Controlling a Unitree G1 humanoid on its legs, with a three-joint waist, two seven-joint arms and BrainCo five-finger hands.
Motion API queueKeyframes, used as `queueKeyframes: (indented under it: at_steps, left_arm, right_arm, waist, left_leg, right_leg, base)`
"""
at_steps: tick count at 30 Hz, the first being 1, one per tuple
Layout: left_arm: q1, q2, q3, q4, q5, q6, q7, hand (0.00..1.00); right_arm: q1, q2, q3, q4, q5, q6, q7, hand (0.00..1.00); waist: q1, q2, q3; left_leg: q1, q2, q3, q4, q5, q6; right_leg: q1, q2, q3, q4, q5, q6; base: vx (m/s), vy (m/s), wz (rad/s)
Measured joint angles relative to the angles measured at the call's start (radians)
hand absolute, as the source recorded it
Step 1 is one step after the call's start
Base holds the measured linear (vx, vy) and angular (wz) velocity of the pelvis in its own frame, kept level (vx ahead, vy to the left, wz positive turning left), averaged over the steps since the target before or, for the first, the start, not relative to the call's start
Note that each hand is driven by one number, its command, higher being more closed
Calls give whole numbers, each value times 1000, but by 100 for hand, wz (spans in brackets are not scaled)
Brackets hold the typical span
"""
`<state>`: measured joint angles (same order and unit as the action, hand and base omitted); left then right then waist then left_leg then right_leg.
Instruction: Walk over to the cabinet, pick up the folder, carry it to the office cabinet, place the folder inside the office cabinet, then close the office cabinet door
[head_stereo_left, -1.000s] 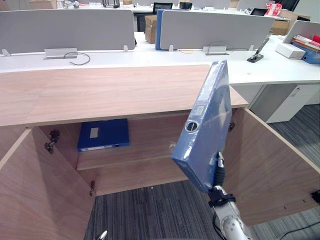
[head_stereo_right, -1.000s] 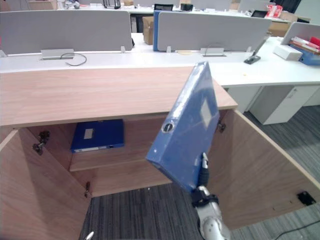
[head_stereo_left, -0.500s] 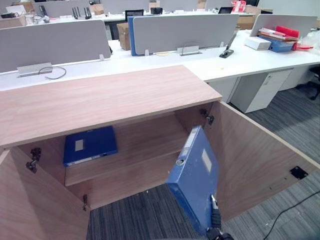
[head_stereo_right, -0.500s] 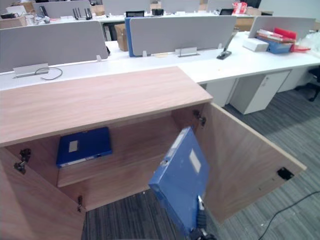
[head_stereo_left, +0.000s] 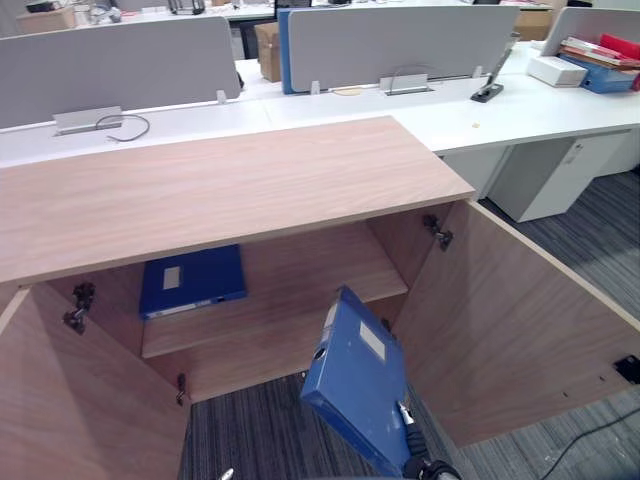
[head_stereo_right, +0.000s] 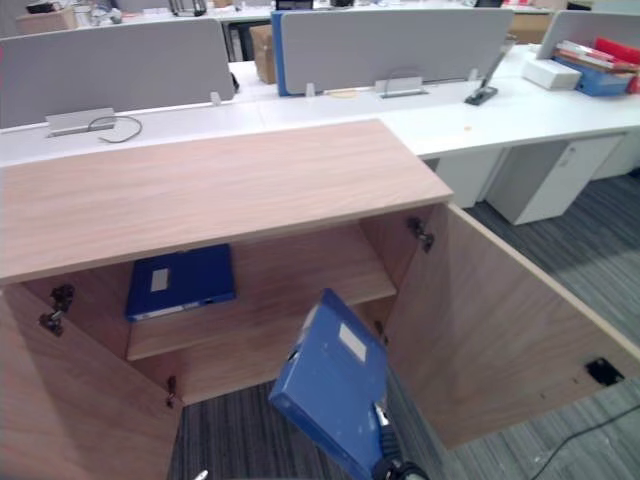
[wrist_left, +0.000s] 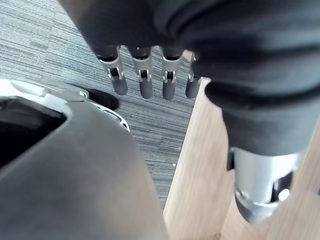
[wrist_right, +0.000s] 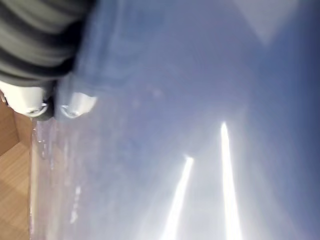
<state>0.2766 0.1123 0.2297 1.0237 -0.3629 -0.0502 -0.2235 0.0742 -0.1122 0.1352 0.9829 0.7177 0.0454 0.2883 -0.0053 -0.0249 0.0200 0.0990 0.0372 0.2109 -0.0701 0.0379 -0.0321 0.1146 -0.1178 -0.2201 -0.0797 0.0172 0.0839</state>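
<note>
Folder (head_stereo_left: 355, 395) is up off the floor, blue and tilted, hanging low in front of the open office cabinet (head_stereo_left: 230, 185), and it's your right hand that has it.

Sweep from the left with me. The left door (head_stereo_left: 70, 400) stands swung wide toward you. Your left hand (wrist_left: 146, 80) hangs beside that wooden panel over the grey carpet (wrist_left: 60, 45), fingers straight and loose, holding nothing.

Move inside the cabinet: on the left part of the shelf (head_stereo_left: 290, 300) a second blue folder (head_stereo_left: 192, 280) lies flat, label up.

Centre now. Your folder leans with its spine and ring hole facing up and left, white label showing on the broad face. Its top corner lines up with the front edge of the shelf, its lower end drops toward the carpet. Whether that top corner has passed the opening, I can't tell from here.

Just below it, your right hand (head_stereo_left: 428, 469) grips the folder's lower right end, fingers (head_stereo_left: 403, 414) pressed along the cover.

Further right, the right door (head_stereo_left: 520, 330) is open as well, angled out over the carpet. Behind it all runs a white desk (head_stereo_left: 500, 105) with grey dividers (head_stereo_left: 400, 40).
</note>
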Motion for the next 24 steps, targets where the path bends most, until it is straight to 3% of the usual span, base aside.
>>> queueKeyframes:
  at_steps: [5, 7, 10, 12, 14, 16, 18, 19, 24]
  left_arm:
    - [-17, -5, -2, -2, -7, -1, 44, 0]
    - [-19, -8, 3, -16, -30, -4, 64, 0]
    - [-14, -25, 13, -24, -78, -6, 92, 0]
    - [-12, -33, 32, -28, -91, -6, 107, 0]
    - [-10, -43, 42, -35, -95, -7, 117, 0]
    - [4, -53, 48, -41, -99, -7, 120, 0]
    - [11, -66, 49, -41, -100, -6, 120, 0]
    - [12, -60, 54, -41, -101, -6, 121, 0]
    - [-22, -56, 47, -43, -94, -12, 129, 0]
  right_arm:
    - [-106, 19, -75, 175, -31, -1, -104, 100]
    - [-126, 30, -78, 178, -26, -1, -118, 100]
    - [-142, 57, -96, 178, 50, -3, -128, 100]
    - [-147, 77, -114, 170, 86, -8, -138, 100]
    - [-150, 75, -114, 147, 92, -13, -141, 100]
    - [-153, 68, -113, 143, 91, -27, -144, 100]
    - [-153, 54, -113, 136, 89, -32, -146, 100]
    - [-149, 58, -112, 135, 86, -33, -156, 100]
    - [-174, 71, -111, 128, 61, -32, -162, 100]
  waist:
    - [30, 0, 19]
    - [34, -8, 35]
    - [57, 8, 69]
    - [68, 7, 96]
    - [81, 9, 113]
    - [90, 18, 118]
    - [92, 40, 124]
    - [108, 29, 129]
    - [107, 19, 132]
  left_leg:
    - [-16, -8, -62, -14, 22, 4]
    - [-59, -8, -86, 67, -13, 3]
    - [-179, 39, -99, 380, -167, -7]
    - [-243, 76, -102, 552, -199, -28]
    - [-314, 96, -100, 716, -189, -43]
    - [-340, 93, -115, 658, -222, -44]
    - [-324, 94, -133, 534, -196, -34]
    - [-286, 67, -95, 477, -193, -22]
    - [-257, 11, -48, 453, -178, 9]
  right_leg:
    - [9, -7, -66, 10, -12, 3]
    - [8, -15, -85, 34, -29, 2]
    - [23, -4, -105, 84, -67, -3]
    - [46, 13, -100, 87, -90, -11]
    - [58, 15, -84, 90, -95, -16]
    - [50, 4, -48, 95, -102, -5]
    - [45, 6, -20, 98, -107, 3]
    - [45, -20, -1, 97, -106, 8]
    - [52, -68, -15, 77, -82, 34]
  base:
    - [-25, -10, 38]
    - [-21, 0, 41]
    - [-18, 4, 15]
    - [-21, 54, 7]
    - [-5, 74, -16]
    - [22, 143, -43]
    - [53, 219, -47]
    - [136, 208, -45]
    - [179, 92, -22]
